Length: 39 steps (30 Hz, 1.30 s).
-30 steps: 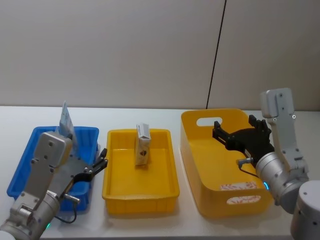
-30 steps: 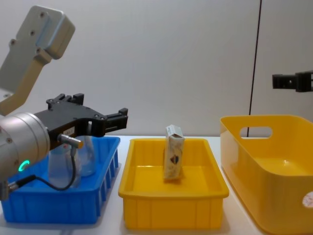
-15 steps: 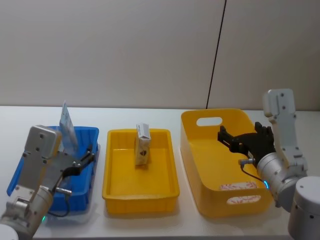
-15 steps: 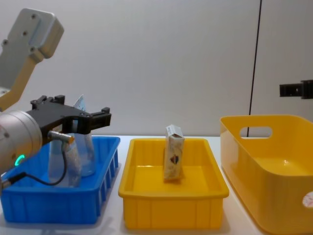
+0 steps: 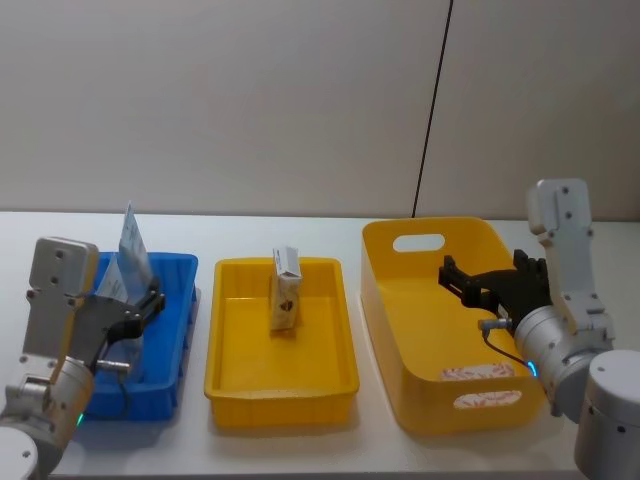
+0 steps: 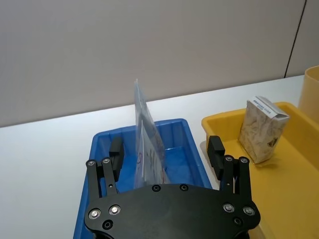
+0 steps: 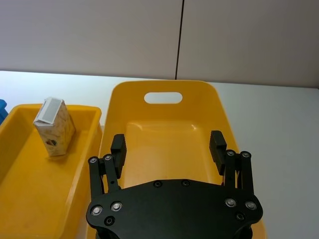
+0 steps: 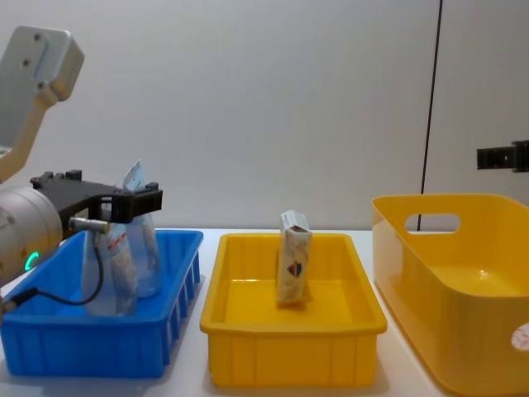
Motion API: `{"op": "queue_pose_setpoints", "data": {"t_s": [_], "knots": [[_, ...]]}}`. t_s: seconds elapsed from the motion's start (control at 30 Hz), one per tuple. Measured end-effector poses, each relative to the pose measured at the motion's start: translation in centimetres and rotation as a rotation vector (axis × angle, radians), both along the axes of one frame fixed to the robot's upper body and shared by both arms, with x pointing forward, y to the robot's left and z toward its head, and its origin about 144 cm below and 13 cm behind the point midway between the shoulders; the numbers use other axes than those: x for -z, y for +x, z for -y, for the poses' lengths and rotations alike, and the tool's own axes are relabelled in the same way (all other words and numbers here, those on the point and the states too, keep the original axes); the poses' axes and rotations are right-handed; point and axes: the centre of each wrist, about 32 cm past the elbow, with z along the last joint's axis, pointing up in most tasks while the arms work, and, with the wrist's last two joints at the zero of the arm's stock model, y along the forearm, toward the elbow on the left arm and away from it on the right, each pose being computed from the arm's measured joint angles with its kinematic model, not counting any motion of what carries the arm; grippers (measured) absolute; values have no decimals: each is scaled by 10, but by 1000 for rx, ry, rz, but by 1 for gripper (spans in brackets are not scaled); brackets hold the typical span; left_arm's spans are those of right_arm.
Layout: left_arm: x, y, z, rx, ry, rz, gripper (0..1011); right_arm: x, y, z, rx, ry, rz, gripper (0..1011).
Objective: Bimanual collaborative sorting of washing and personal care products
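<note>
Carton [image 5: 284, 292]: upright, slightly tilted, towards the back of the yellow tray, centre of the head view; top flap raised; white with an orange pattern and a dark logo; seen in side profile at centre of the chest view [image 8: 293, 269]; noted also in the left wrist view [image 6: 261, 129] and the right wrist view [image 7: 55, 127].

Pouches [image 5: 130, 255]: two, translucent, standing upright and close together in the blue bin, left of the head view; printed labels visible from the chest view [image 8: 124, 256]; tall edge-on profile in the left wrist view [image 6: 147, 149].

Left gripper [image 5: 148, 303]: lower left of the head view, above the blue bin, level with the pouch tops in the chest view [image 8: 103, 192]; jaws spread wide, nothing held; pouches just beyond the fingertips in the wrist view [image 6: 165, 147], no grip on them.

Right gripper [image 5: 485, 280]: right of the head view, above the tub; jaws spread wide, nothing held [image 7: 167, 142]; tip at the right edge of the chest view [image 8: 500, 155].

Blue bin [image 5: 170, 262]: left of the tray, just beside it [image 8: 91, 347].

Yellow tray [image 5: 280, 395]: shallow, centre, between bin and tub [image 8: 289, 360].

Tub [image 5: 420, 400]: deep, yellow, slot handle in the far wall, right of the tray [image 7: 164, 129].
</note>
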Motion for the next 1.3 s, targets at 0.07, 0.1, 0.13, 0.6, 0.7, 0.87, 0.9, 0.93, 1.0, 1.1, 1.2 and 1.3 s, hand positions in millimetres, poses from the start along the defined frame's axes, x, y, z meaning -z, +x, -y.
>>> {"op": "queue_pose_setpoints", "data": {"t_s": [0.07, 0.1, 0.13, 0.6, 0.7, 0.87, 0.9, 0.93, 1.0, 1.1, 1.2, 1.3], "knots": [[1, 3, 0, -9, -14, -11, 1001, 0, 0, 0, 1, 0, -2, 1004], [1, 3, 0, -12, -16, -16, 1001, 0, 0, 0, 2, 1, -3, 1004], [2, 4, -1, -16, -21, -21, 1001, 0, 0, 0, 3, 1, -4, 1004], [13, 16, -5, -50, -84, -91, 1001, 0, 0, 0, 8, 2, -10, 1004], [15, 18, -5, -53, -92, -100, 1001, -1, 0, 0, 9, 2, -10, 1004], [19, 22, -5, -57, -109, -117, 970, -1, 0, 0, 10, 2, -11, 1004], [20, 22, -5, -58, -112, -119, 962, -1, 0, -1, 10, 2, -11, 1004], [21, 23, -5, -59, -117, -123, 930, -1, 0, -1, 10, 2, -11, 1004], [22, 25, -4, -61, -126, -126, 886, -1, 0, -1, 10, 2, -11, 1004], [25, 27, -4, -63, -135, -131, 808, -1, 0, -1, 10, 2, -12, 1004], [27, 30, -4, -64, -145, -133, 688, -1, 0, -1, 10, 3, -12, 1004], [30, 33, -3, -66, -155, -135, 630, -1, 0, -1, 10, 3, -12, 1004]]}}
